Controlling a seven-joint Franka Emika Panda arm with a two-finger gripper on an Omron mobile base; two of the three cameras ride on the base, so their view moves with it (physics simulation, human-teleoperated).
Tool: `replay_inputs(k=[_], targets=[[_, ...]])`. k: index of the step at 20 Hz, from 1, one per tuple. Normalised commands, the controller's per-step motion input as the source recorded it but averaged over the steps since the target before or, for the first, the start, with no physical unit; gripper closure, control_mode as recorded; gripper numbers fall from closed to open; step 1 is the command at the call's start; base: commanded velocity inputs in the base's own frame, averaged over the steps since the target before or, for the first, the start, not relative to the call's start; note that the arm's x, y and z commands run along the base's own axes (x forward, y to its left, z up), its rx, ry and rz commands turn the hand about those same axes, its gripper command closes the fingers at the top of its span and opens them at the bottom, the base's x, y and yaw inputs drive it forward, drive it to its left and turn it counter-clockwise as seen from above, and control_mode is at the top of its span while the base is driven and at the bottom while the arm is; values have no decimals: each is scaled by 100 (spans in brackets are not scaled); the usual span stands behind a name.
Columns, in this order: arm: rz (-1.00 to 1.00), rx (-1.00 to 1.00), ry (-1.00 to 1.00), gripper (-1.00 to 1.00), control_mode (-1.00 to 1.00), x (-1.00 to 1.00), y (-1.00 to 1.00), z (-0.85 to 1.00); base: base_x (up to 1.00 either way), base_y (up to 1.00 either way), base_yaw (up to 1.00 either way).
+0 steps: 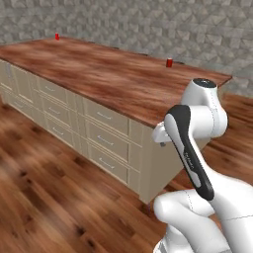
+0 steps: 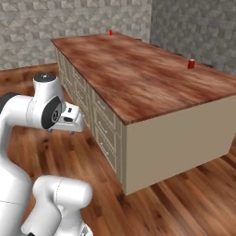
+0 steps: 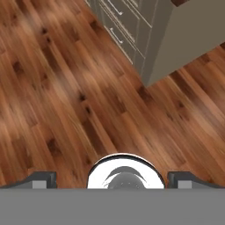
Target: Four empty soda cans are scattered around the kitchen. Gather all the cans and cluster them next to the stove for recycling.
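Two red soda cans stand on the wooden top of a long island. One soda can (image 1: pixel 169 63) (image 2: pixel 191 64) is near the far edge toward the near end. The other soda can (image 1: pixel 57 36) (image 2: pixel 110 32) sits at the island's far corner. My gripper (image 1: pixel 161 142) (image 2: pixel 73 130) hangs folded close to the arm, well short of the island and pointing down at the floor. In the hand view the gripper (image 3: pixel 113 179) is open, its fingertips (image 3: pixel 44 178) wide apart with nothing between them. The stove is out of view.
The island (image 1: pixel 118 79) (image 2: pixel 152 78) has cream drawer fronts (image 1: pixel 104 141) along its near side and a plain end panel (image 2: pixel 179 138). Wood plank floor (image 3: pixel 66 88) spreads around it. A grey stone wall (image 1: pixel 148 24) runs behind.
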Motion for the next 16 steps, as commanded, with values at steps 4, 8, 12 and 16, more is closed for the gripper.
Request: replay_inputs(k=[4, 8, 12, 16], targets=[[0, 0, 0, -100, 100, 0, 0, 0, 0, -74, 0], [0, 0, 0, -100, 100, 0, 0, 0, 0, -76, 0], [0, 0, 0, -100, 100, 0, 0, 0, 0, -78, 0], [0, 0, 0, -100, 100, 0, 0, 0, 1, -76, 0]])
